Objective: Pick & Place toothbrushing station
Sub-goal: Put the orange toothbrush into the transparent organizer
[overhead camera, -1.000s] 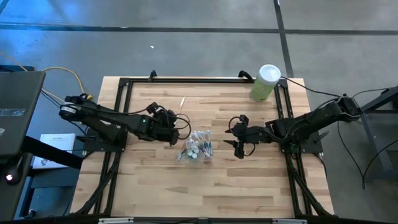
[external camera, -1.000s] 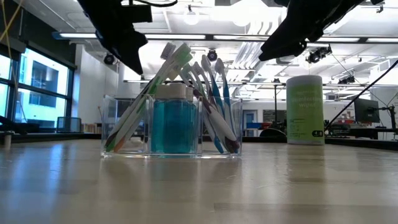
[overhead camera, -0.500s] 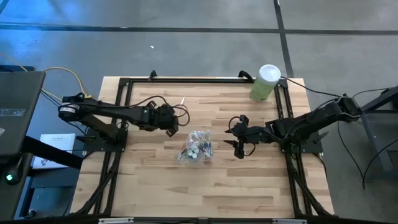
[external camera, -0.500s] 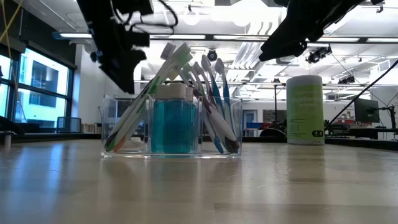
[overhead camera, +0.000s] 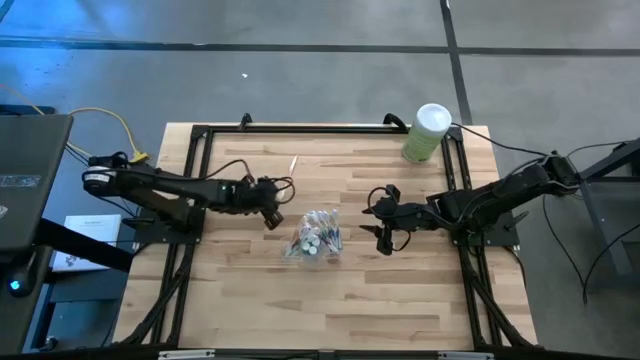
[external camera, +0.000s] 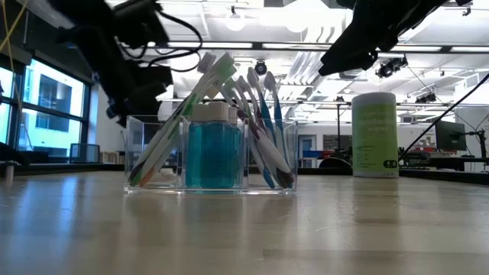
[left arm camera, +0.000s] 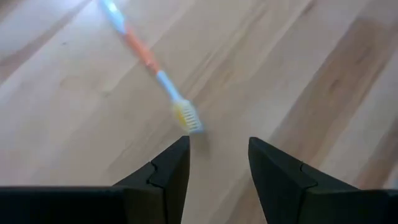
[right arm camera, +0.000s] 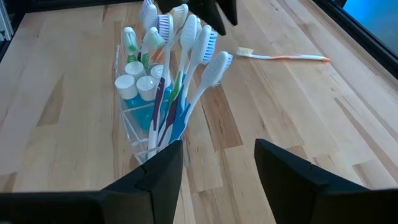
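Observation:
The clear holder (overhead camera: 315, 238) stands on the table's middle with several pastel toothbrushes and white-capped blue tubes in it; it also shows in the low view (external camera: 210, 156) and the right wrist view (right arm camera: 152, 106). One loose orange-handled toothbrush (overhead camera: 293, 166) lies flat on the table beyond it; its bristle head (left arm camera: 186, 117) shows just ahead of my left fingers. My left gripper (overhead camera: 272, 213) is open and empty, left of the holder. My right gripper (overhead camera: 383, 230) is open and empty, right of the holder, facing it.
A tall green canister with a white lid (overhead camera: 426, 132) stands at the table's far right corner, also in the low view (external camera: 374, 134). A black frame (overhead camera: 300, 130) runs round the table top. Bare wood lies near the front edge.
My left gripper has come lower, staying empty. The holder and my right gripper have kept still.

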